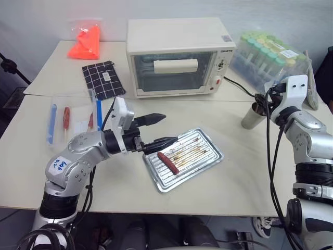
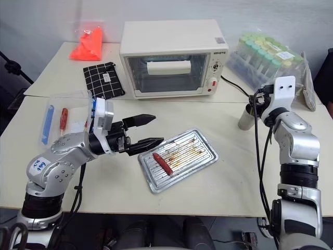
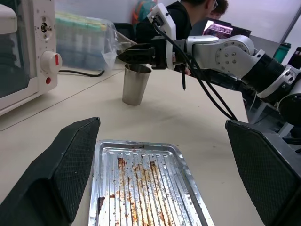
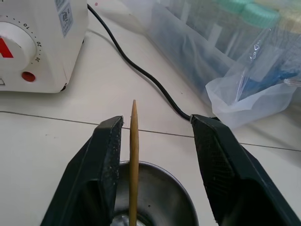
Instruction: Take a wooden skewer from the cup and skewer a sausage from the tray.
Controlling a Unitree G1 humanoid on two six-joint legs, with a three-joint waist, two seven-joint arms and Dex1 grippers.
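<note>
The grey metal cup (image 1: pixel 252 117) stands at the right of the table, with a pale wooden skewer (image 4: pixel 134 160) upright in it. My right gripper (image 4: pixel 157 122) reaches over the cup's rim. Its fingers stand apart, the skewer between them and close to one finger (image 4: pixel 101 160). A dark red sausage (image 1: pixel 168 162) lies on the left half of the stained silver tray (image 1: pixel 205 156) at the table's middle. My left gripper (image 1: pixel 170 128) hovers open just above the tray's left edge, nothing between its fingers.
A white toaster oven (image 1: pixel 177 57) stands behind the tray, its black cable (image 1: pixel 237 86) running toward the cup. A bag of green-capped tubes (image 1: pixel 268 57) lies at the back right. A clear plastic box (image 1: pixel 73 117) sits at the left, a black checked pouch (image 1: pixel 103 79) behind it.
</note>
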